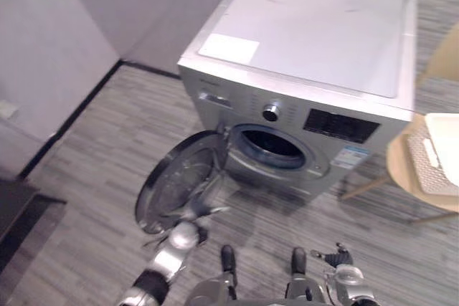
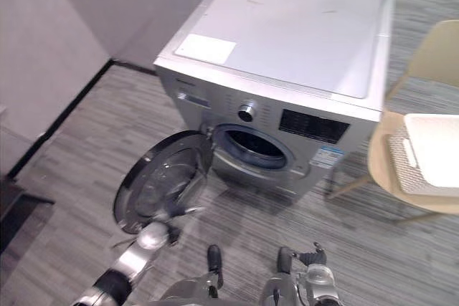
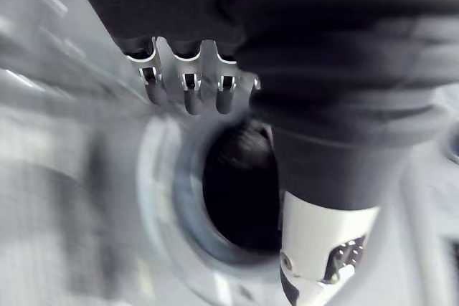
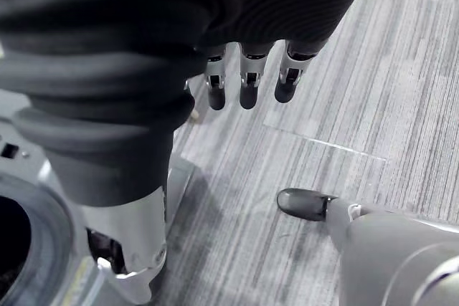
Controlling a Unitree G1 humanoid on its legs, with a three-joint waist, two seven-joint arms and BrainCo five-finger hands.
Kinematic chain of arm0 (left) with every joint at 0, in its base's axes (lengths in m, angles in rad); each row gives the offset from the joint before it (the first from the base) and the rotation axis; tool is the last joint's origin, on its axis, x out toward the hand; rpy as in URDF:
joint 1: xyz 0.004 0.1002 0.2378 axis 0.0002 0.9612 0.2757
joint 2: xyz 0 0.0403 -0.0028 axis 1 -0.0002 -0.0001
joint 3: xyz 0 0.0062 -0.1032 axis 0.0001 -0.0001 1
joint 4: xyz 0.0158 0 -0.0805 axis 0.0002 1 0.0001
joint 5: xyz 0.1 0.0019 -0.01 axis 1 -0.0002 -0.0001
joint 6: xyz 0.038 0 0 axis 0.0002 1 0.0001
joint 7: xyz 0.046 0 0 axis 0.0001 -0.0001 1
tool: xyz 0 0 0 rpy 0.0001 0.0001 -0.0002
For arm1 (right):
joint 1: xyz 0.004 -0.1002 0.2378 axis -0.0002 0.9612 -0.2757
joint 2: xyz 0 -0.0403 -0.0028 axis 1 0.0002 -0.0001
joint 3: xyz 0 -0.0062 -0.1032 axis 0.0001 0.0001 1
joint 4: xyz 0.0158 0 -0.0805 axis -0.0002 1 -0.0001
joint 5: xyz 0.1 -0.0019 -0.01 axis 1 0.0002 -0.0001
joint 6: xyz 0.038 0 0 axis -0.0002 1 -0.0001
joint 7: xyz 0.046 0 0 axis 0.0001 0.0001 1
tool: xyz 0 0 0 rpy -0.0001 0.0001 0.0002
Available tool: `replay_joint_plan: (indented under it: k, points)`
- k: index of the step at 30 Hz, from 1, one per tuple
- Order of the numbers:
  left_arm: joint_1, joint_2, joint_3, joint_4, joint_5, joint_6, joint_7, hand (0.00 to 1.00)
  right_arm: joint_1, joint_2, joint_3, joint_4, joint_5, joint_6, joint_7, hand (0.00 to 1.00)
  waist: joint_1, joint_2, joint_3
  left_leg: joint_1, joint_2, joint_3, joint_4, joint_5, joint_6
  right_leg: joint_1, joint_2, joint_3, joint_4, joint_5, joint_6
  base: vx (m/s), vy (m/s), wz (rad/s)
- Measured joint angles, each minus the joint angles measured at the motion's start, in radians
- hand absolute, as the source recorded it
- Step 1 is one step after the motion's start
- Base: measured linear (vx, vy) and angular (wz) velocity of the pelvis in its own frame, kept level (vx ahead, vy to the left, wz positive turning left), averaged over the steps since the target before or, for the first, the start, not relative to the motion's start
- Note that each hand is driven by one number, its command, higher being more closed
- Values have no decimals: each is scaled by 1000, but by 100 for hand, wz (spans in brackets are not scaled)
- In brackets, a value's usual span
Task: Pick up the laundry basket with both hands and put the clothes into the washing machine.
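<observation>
The white laundry basket point(image 2: 416, 170) sits at 3 o'clock. It looks light and stiff; grab its two side rims. The left hand point(image 3: 188, 94) is moving by the open door and the right hand point(image 4: 247, 87) hangs loose, both empty.

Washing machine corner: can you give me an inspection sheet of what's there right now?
surface: grey striped floor.
job's things: washing machine, its door open; white laundry basket on a chair to the machine's right.
clutter: nothing seen.
robot hands: left robot hand by the open door, right robot hand over the floor; both open, empty.
cables: nothing seen.
surroundings: pale wall on the left.
</observation>
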Motion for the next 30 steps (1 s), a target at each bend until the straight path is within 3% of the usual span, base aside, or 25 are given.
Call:
replay_joint_plan:
  k: [3,6,11,15,19,21,25,27,30]
  points:
    - [7,66,8,-139,10,-7,-7,0,34,0,-16,0,13,1,1,0,1,18,-2,27,18,-3,0,0,1,31,21,-15,-1,-8,-8,167,-58,1]
    - [53,136,121,-249,44,-13,-19,0,17,-5,-28,6,17,-2,5,0,1,28,-5,35,41,-27,1,0,1,51,44,-45,-2,-16,-22,112,-98,16]
    - [138,188,346,-241,162,-6,17,0,-13,-29,-24,9,17,-10,26,0,12,36,-6,57,50,-49,1,-1,-8,99,52,-88,-16,-24,-32,27,-32,20]
    - [196,212,530,-148,231,35,53,0,-15,-40,-14,9,16,-9,47,0,37,32,-5,36,52,-55,0,-1,-9,88,53,-94,-17,-26,-33,-63,-4,8]
    - [246,245,712,-42,232,60,95,0,-4,-39,3,9,16,-6,50,0,63,10,-4,-7,57,-56,0,-3,-17,52,60,-93,-32,-30,-37,-42,-9,1]
    - [254,270,745,2,233,67,100,0,-1,-39,4,9,16,-6,51,0,67,-2,-1,-11,59,-55,0,-3,-17,49,62,-93,-33,-30,-36,18,-7,-2]
    - [204,384,768,175,263,100,95,0,2,-37,14,6,16,-7,60,0,86,-43,-11,-57,70,-52,1,6,-20,1,74,-90,-31,-23,-39,78,-23,-2]
    - [167,417,768,255,276,105,91,0,0,-37,17,-1,16,-7,62,0,88,-52,-8,-67,73,-51,1,6,-20,-8,77,-89,-31,-22,-41,106,-26,-1]
    - [39,486,752,395,284,102,69,0,-7,-35,30,-31,16,-8,62,0,115,-68,3,-116,84,-33,30,-1,-29,-52,83,-80,-24,-14,-53,47,-17,-9]
